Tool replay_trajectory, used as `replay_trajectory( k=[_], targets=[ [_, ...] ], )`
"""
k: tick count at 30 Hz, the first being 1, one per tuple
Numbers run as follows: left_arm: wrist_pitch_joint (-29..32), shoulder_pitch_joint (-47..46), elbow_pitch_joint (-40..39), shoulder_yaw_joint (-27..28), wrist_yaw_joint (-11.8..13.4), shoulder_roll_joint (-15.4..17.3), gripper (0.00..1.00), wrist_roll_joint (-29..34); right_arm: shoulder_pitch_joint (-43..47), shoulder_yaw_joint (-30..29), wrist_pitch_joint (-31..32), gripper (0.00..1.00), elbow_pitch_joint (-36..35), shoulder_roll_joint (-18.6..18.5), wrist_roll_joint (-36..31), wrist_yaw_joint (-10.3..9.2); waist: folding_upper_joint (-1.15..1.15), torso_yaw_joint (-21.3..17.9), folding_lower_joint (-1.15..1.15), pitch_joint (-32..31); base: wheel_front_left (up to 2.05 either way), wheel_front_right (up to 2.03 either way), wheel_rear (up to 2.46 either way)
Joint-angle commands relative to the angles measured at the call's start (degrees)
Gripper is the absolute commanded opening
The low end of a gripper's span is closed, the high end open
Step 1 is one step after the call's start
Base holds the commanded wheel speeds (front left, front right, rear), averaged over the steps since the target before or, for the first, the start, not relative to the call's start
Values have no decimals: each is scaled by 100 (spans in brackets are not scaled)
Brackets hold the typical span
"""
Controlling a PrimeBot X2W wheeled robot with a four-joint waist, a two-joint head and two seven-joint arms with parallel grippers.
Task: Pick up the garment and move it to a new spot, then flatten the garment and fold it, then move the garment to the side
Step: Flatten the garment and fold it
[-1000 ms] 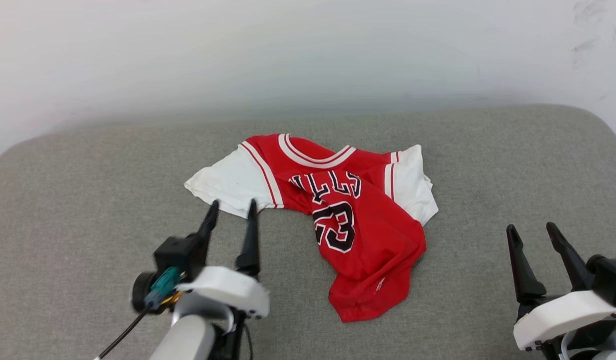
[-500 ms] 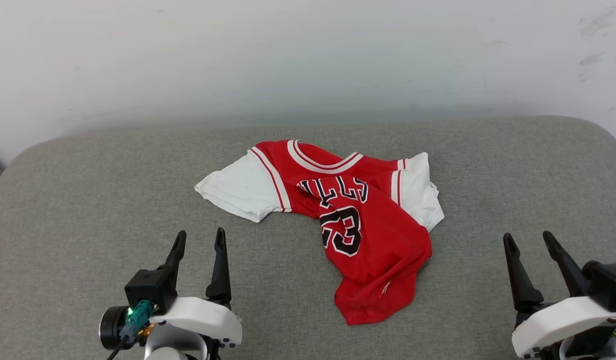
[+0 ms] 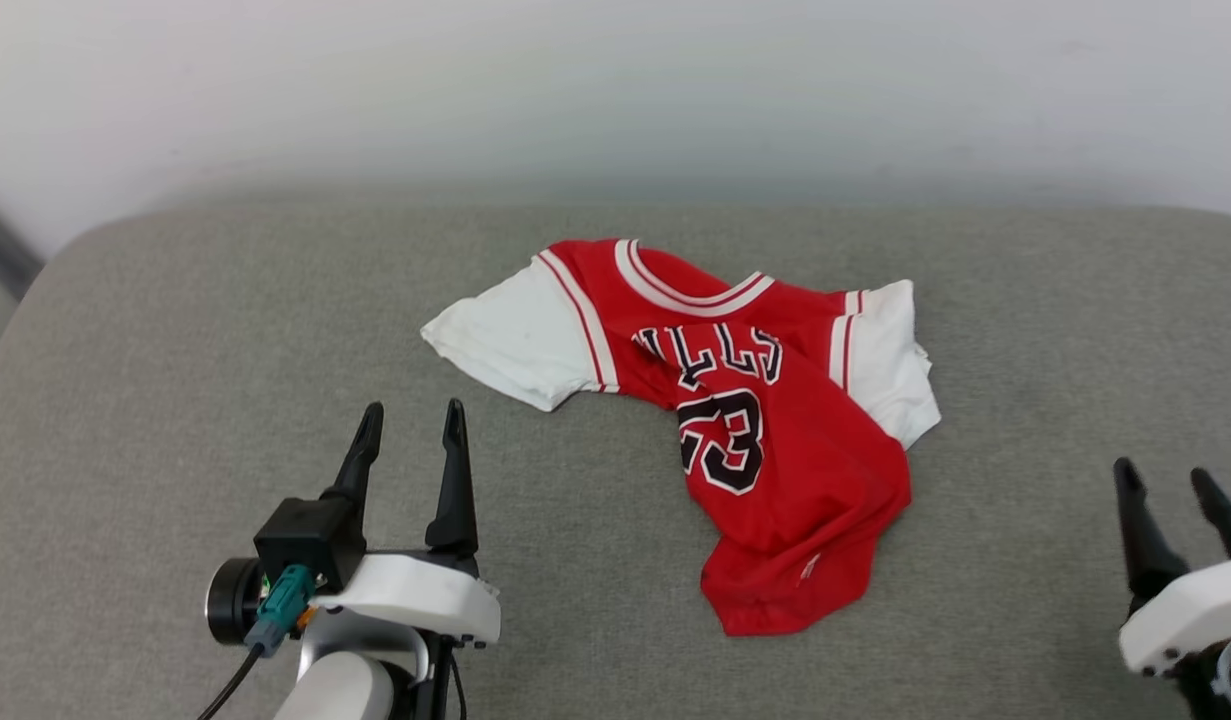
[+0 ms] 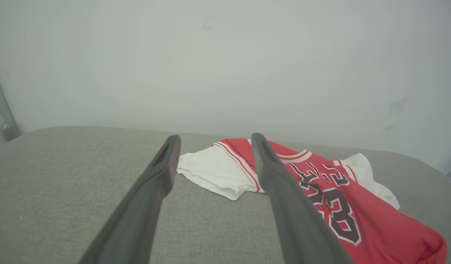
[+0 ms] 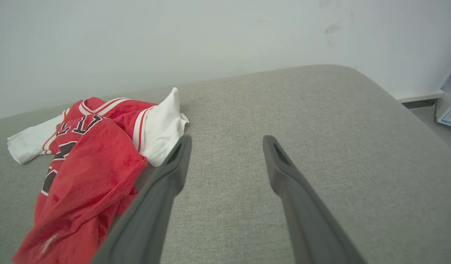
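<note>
Garment [image 3: 765, 440]: crumpled mid-way across the grey cushion [image 3: 175, 400], 23 facing up, hem bunched toward you.
Left gripper [image 3: 414, 407]: fingers apart, empty, near the white sleeve [image 3: 510, 340].
Right gripper [image 3: 1164, 470]: fingers apart, empty, clear of the cloth.
Handling: likely light, limp and slippery; you'd do best to pinch both shoulders at the sleeve seams.

We see a broad grey fabric cushion with rounded corners [image 3: 155, 330]. Behind it we find a plain off-white wall [image 3: 615, 90], faintly scuffed.
</note>
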Motion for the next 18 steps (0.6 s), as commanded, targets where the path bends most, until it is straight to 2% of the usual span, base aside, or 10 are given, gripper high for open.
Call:
replay_trajectory(
  k=[1, 7, 14, 18],
  targets=[
    [-38, -123, -53, 1, -5, -13, 100, 57, -267, -130, 143, 100, 161, -80, 215, -2, 0, 192, 0, 258, 0, 0, 0],
    [-70, -358, -172, 55, 0, -107, 100, 193, -1058, -295, 1214, 100, 882, -528, 759, -2, 0, 512, 0, 751, 0, 0, 0],
    [-85, -562, -301, 179, -36, -309, 100, 358, -1880, 139, 2722, 100, 1346, -1085, 1317, -1, 0, 911, 0, 1250, 0, 0, 0],
    [-86, -577, -368, 303, -103, -462, 100, 458, -2255, 458, 3269, 100, 1479, -1288, 1462, -1, 0, 1085, 0, 1456, 0, 0, 0]
  ],
)
